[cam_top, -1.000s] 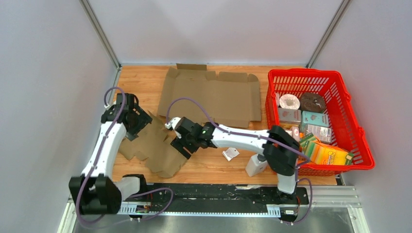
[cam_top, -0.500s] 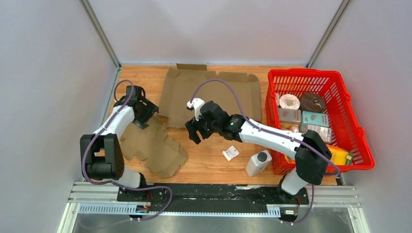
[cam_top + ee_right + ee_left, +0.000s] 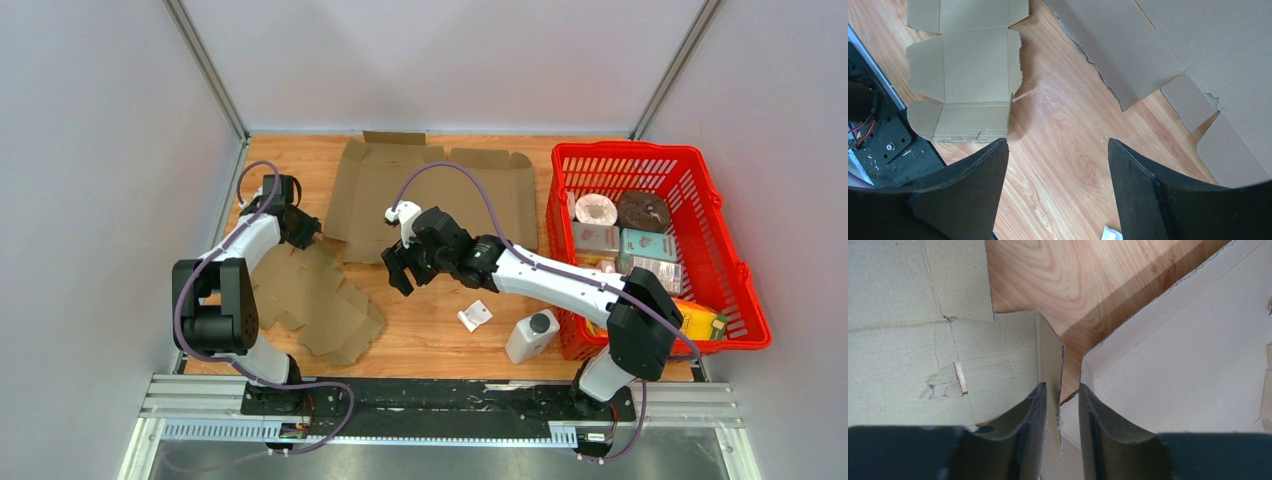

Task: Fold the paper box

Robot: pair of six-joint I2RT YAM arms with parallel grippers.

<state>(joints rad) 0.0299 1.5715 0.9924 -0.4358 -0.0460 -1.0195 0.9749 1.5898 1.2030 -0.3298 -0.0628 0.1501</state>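
Straddling the raised flap (image 3: 1050, 360) of the box (image 3: 320, 300) near the desk's (image 3: 440, 335) left edge with left gripper (image 3: 1060, 405) barely parted, keeping right gripper (image 3: 1058, 145) wide open; next likely needs pinching, then folding inward.

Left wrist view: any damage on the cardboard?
Yes. The cardboard has a torn, peeled patch on its surface near a crease. The flap between the left tool's fingers has a ragged edge.
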